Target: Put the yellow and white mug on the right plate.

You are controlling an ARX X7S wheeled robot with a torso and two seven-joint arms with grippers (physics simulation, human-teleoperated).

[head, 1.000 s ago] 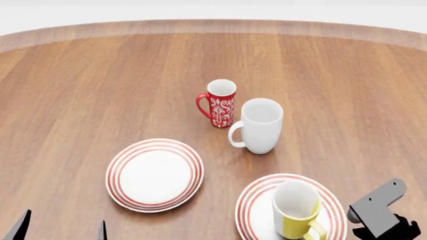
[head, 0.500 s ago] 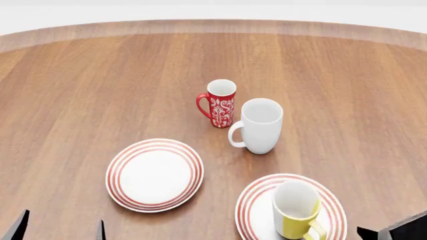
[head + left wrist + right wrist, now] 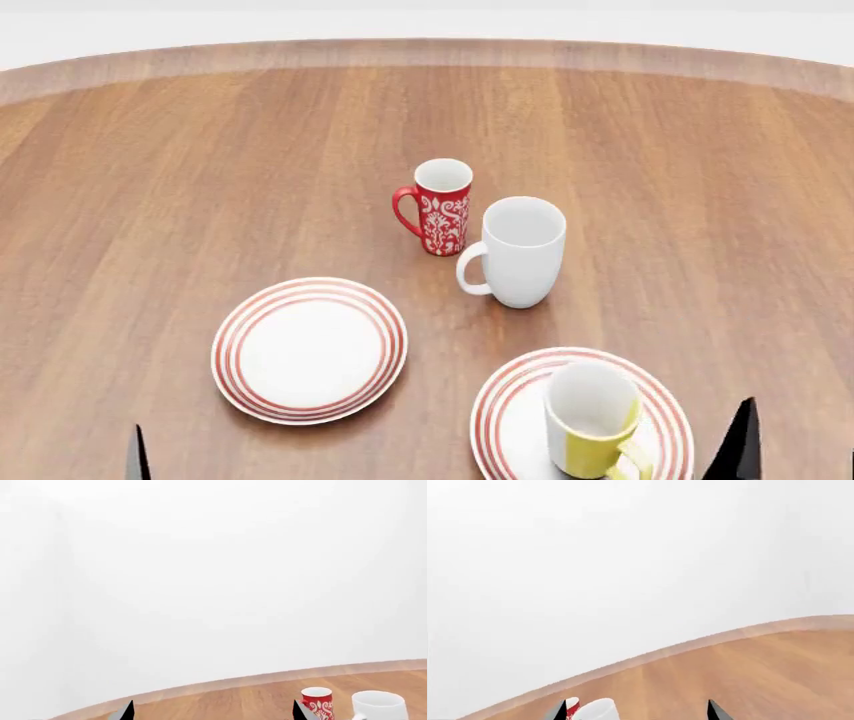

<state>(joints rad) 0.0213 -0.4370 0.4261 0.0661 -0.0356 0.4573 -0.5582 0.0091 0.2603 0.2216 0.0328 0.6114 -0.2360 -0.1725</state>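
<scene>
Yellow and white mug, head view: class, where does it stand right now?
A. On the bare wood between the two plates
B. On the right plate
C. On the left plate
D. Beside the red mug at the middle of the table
B: the yellow and white mug stands upright within the red rings of the right plate, with no fingers touching it.

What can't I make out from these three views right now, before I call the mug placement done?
- Yellow and white mug: head view's bottom edge cuts off its base and handle, so its seating on the right plate is unconfirmed; neither wrist view shows it.
- Right plate: near rim cropped likewise.
- Left gripper and right gripper: only fingertips show, bodies out of frame.
- Red mug: mostly hidden behind the white mug in the right wrist view.
</scene>
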